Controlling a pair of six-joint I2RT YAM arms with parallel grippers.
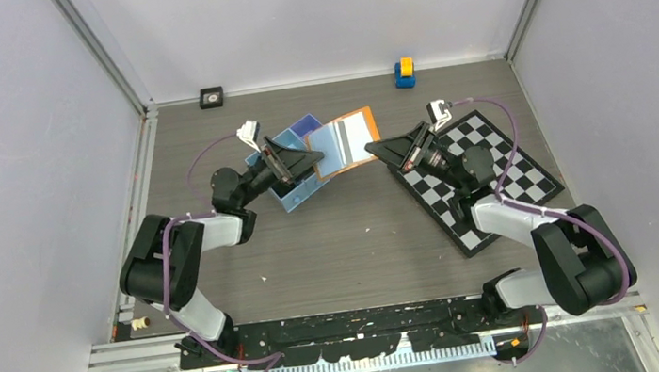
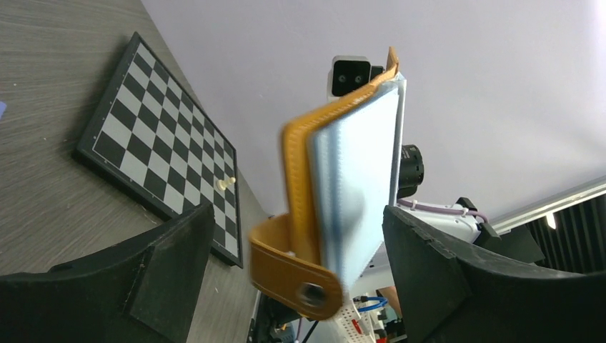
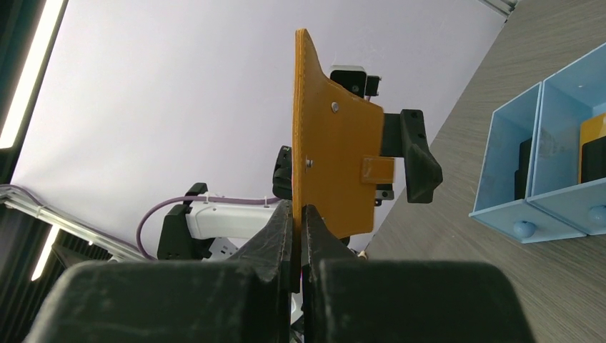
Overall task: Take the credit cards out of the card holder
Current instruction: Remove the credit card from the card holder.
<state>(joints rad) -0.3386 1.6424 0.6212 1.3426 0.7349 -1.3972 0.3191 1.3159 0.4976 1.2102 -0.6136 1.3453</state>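
Orange card holder (image 1: 345,141) is clamped by the right gripper (image 3: 300,214), credit cards (image 2: 357,179) not yet out, left gripper (image 2: 296,223) open

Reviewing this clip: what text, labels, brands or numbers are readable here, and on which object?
Nothing legible in any view.
The orange leather-look folding card holder: no print, only studs.
The pale blue-white cards: blurred, unreadable.
The black-and-white chessboard: no lettering.
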